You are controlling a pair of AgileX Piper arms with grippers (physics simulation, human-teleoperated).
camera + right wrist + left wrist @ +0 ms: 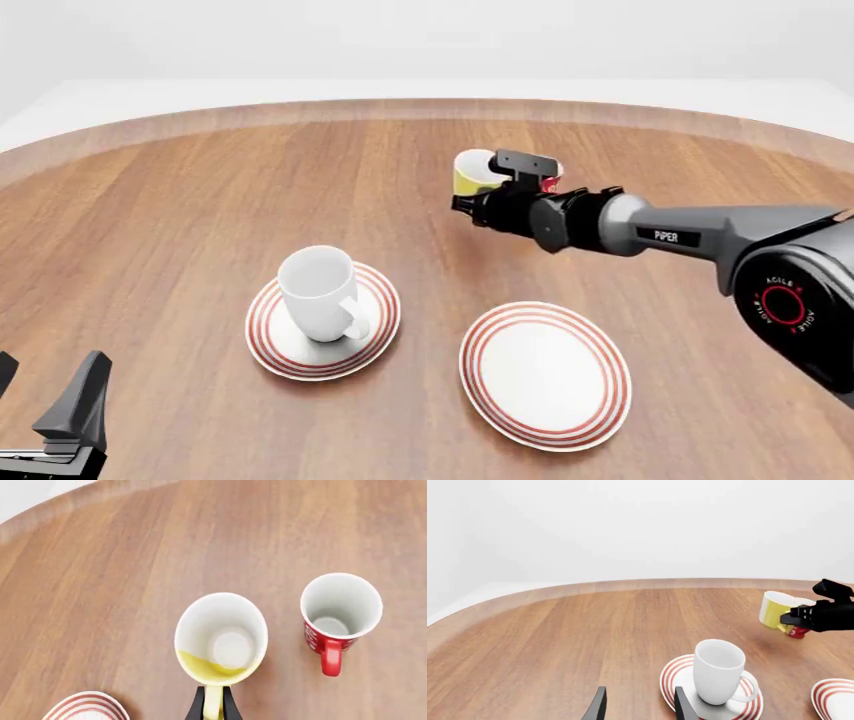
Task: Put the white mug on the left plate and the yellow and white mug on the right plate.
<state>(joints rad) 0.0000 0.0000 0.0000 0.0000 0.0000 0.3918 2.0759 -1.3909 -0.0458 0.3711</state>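
The right claw is clenched on the handle of the yellow and white mug, which sits toward the far edge of the surface, apparently lifted, just beside a red cup. The coming move turns on one relation: the right plate lies from that mug back toward the near edge and a little right. The white mug already stands on the left plate. The left claw hangs released at the near left corner
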